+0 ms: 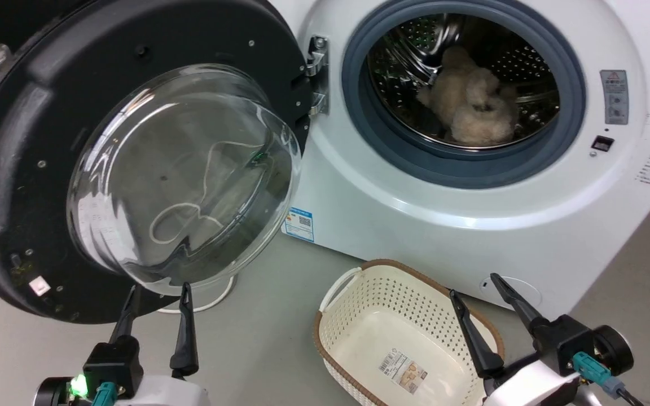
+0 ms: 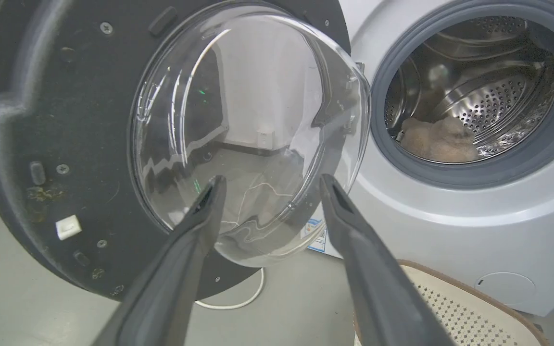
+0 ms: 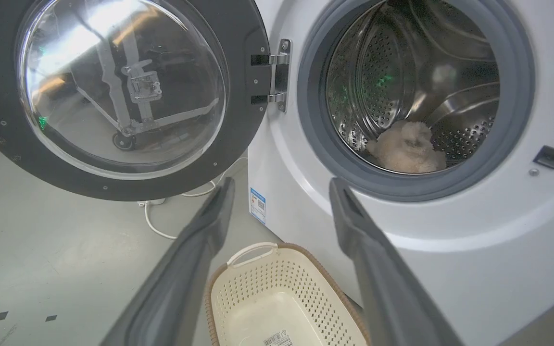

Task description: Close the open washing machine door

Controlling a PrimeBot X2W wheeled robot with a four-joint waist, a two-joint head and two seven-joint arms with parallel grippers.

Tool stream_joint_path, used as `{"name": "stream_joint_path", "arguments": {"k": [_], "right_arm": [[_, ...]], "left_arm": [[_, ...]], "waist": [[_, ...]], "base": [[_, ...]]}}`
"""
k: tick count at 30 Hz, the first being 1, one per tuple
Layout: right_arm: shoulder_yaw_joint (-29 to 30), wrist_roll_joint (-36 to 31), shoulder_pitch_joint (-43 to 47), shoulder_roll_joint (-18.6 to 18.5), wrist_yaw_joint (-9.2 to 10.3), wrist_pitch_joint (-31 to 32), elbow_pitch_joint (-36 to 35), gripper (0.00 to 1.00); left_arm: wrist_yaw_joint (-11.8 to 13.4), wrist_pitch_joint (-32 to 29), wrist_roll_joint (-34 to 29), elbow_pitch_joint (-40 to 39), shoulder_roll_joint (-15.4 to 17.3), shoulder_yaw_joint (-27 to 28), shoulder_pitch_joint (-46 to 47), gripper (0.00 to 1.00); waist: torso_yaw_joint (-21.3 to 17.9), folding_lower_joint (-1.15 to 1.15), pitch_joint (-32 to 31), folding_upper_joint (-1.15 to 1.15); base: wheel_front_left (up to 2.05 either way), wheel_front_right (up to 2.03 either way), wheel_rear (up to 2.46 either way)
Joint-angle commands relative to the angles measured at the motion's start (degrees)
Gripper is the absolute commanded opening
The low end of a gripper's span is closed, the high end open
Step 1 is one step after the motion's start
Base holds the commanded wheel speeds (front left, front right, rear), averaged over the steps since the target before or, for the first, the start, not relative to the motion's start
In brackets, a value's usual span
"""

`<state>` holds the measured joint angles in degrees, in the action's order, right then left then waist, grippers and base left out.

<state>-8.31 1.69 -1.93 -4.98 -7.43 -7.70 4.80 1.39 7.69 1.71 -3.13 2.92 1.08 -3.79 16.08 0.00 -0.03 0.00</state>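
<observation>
Head view: the left gripper (image 1: 158, 290) has its two fingers spread with nothing between them. The tips sit just under the washing machine door (image 1: 20, 141), which stands swung wide on its hinge (image 1: 316, 73) with its inner face and glass bowl turned towards them. The right gripper (image 1: 474, 285) is also spread and empty. Its tips point at the machine's white front (image 1: 415, 214), and a basket (image 1: 325, 316) stands just to their left. Above and beyond those tips, something fluffy (image 1: 471, 101) lies in the drum (image 1: 404, 67).

Left wrist view: the glass bowl sits between and just beyond the fingers (image 2: 200, 216), near them; whether it touches I cannot tell. The black rim runs off to the left of the left finger.

Right wrist view: the door hangs up and to the left of the left finger, well apart. The drum opening is above the right finger, and the basket lies low between the two.

The step in hand looks like bringing the left gripper to the door. It would go best by working round the free edge, on the side away from the hinge, and pressing on the black rim rather than the slippery bowl. The push should follow the door's arc steadily until the latch catches. The right fingers should stay back from the opening so they are not trapped.
</observation>
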Motion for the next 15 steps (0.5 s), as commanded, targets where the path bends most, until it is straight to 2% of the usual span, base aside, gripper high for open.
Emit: {"name": "stream_joint_path", "arguments": {"k": [1, 15], "right_arm": [[-0.4, 0.4, -0.7, -0.3, -0.03, -0.5, 0.2, 1.00], [-2.3, 0.9, -0.2, -0.8, -0.04, -2.2, 1.6, 1.00]], "left_arm": [[0.3, 0.6, 0.2, -0.4, 0.0, 0.2, -0.9, 1.00], [0.7, 2.2, 0.8, -0.6, 0.0, 0.6, -2.0, 1.00]], "waist": [[0.4, 0.00, 0.0, 0.00], [3.6, 0.00, -0.2, 0.00]], "base": [[0.00, 0.00, 0.00], [0.00, 0.00, 0.00]]}}
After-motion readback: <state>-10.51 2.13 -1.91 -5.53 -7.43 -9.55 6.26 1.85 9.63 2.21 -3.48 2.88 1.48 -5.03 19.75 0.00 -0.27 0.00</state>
